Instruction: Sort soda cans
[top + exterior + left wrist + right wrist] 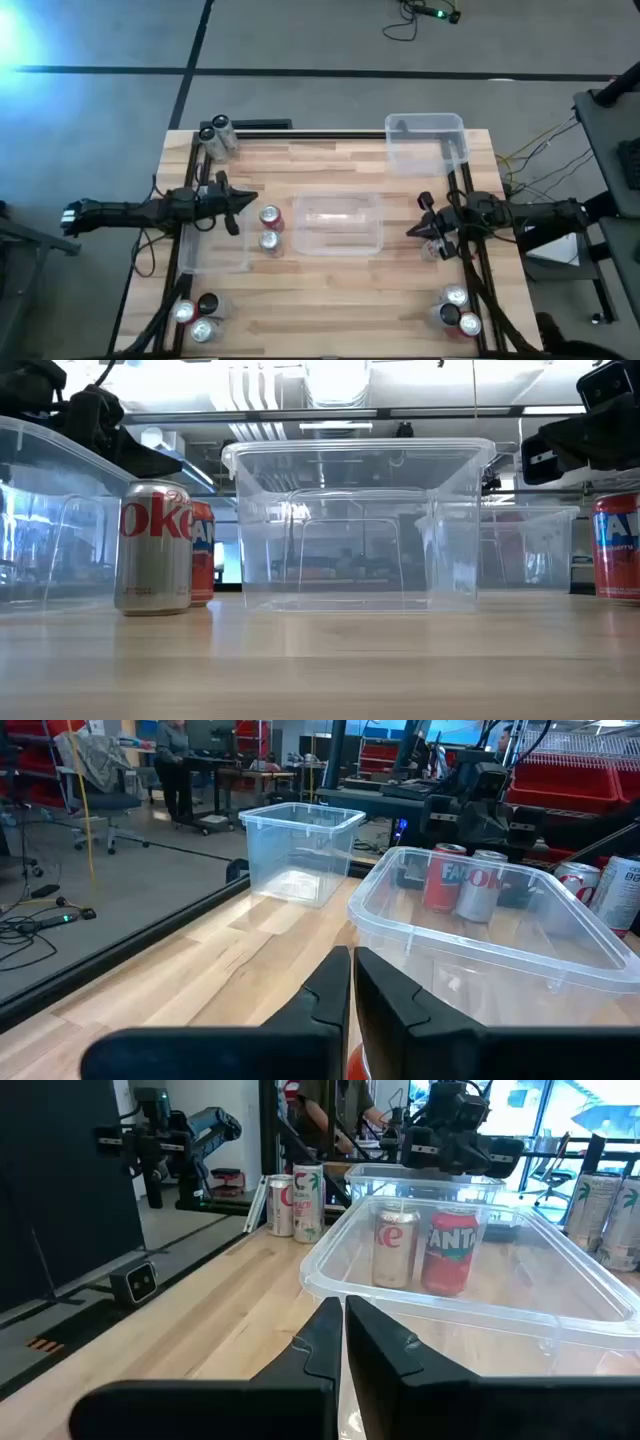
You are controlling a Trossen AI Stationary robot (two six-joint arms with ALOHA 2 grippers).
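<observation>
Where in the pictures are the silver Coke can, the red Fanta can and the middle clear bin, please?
silver Coke can [153, 547], low view, its label.
red Fanta can [452, 1249], right wrist view, its label.
middle clear bin [377, 222], high view, its right rim.

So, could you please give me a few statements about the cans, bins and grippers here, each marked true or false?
1. The middle clear bin holds no cans. True.
2. A silver Coke can and a red Fanta can stand between two bins. True.
3. The left gripper grips a can. False; it is shut on nothing.
4. All cans are grouped in one corner. False; groups stand at several corners.
</observation>
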